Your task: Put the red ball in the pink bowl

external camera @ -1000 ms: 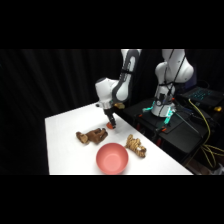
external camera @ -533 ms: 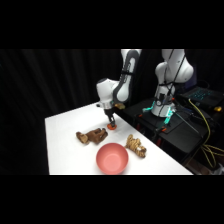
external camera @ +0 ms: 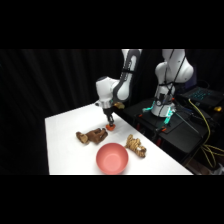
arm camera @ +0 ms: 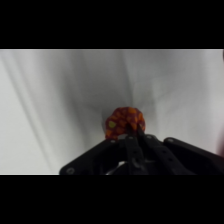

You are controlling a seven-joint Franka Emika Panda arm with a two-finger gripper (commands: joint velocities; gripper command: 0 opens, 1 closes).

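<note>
And here's the white desk [external camera: 65,130], broad and bare along its far side, with the white Franka arm [external camera: 122,82] reaching in over it from above. Right below the arm's end sits the claw [external camera: 110,123], pointing straight down and very low over the desk. Nearer the camera than the claw, close to the desk's front edge, there's the pink bowl [external camera: 112,158], round, shallow, nothing showing inside it. To one side of the bowl, well off from the claw, lies a tan stuffed animal; just beside the claw on the other side, a darker brown stuffed animal [external camera: 91,135]. And the little one: the red ball [external camera: 110,128], sitting right at the claw's tip, apart from the bowl. From the wrist view the red ball [arm camera: 125,122] shows mottled orange and red, on white, tight against the black linkage [arm camera: 145,157]. Is the claw spread or closed on it? Closed on it.
</note>
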